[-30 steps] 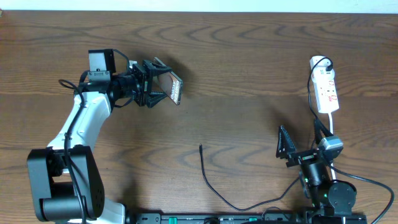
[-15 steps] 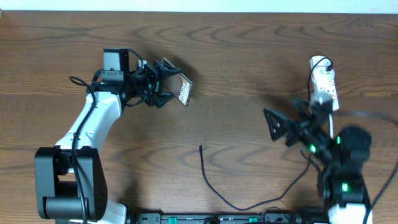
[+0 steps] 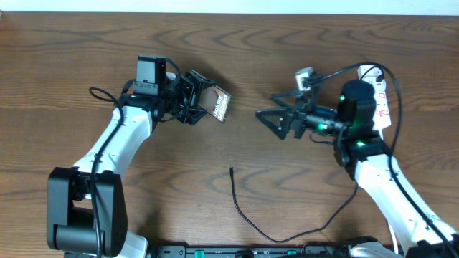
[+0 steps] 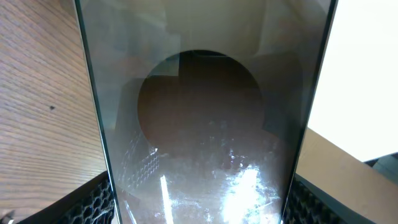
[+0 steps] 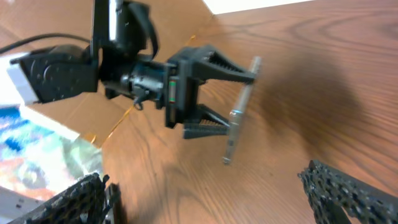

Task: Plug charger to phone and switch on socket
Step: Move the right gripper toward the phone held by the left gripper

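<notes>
The left gripper (image 3: 201, 100) clamps the phone (image 3: 219, 106) aloft at 10 o'clock, apparently bringing it to the right gripper to hand over. The right gripper (image 3: 266, 106), spread and empty, faces it; the charger (image 3: 240, 208) lies at 6 o'clock, the socket (image 3: 384, 111) at 2.

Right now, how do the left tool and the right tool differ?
The left tool is clamped on the phone, held on edge; the right tool stands wide open and empty. The left tool points toward the table's middle from the left, the right tool from the right, so they face each other. Both hover above the wooden table, and neither touches the charger.
</notes>
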Motion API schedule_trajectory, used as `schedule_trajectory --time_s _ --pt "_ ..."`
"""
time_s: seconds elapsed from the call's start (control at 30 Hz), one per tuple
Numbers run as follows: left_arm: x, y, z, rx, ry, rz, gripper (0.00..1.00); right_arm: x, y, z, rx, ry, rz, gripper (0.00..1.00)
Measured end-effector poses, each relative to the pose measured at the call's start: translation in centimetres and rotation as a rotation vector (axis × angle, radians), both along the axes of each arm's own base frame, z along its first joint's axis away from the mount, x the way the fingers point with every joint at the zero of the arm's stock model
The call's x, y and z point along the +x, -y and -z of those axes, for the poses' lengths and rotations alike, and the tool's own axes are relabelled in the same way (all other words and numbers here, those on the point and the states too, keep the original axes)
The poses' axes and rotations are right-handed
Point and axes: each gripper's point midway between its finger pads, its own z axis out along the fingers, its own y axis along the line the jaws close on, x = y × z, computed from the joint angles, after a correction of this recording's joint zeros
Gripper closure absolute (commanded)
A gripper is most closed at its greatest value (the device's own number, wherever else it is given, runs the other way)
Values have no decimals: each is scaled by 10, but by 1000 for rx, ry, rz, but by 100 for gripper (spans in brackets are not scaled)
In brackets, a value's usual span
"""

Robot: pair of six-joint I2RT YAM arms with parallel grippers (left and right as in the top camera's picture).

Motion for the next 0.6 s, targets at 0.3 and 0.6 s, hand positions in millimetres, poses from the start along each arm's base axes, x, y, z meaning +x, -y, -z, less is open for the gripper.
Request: schedule_trajectory --time_s 0.3,0.6 --pt "6 3 -2 -8 -8 -47 93 -4 -14 4 2 4 -40 1" --pt "4 13 -3 -10 -9 -40 93 3 -12 31 -89 -89 70 1"
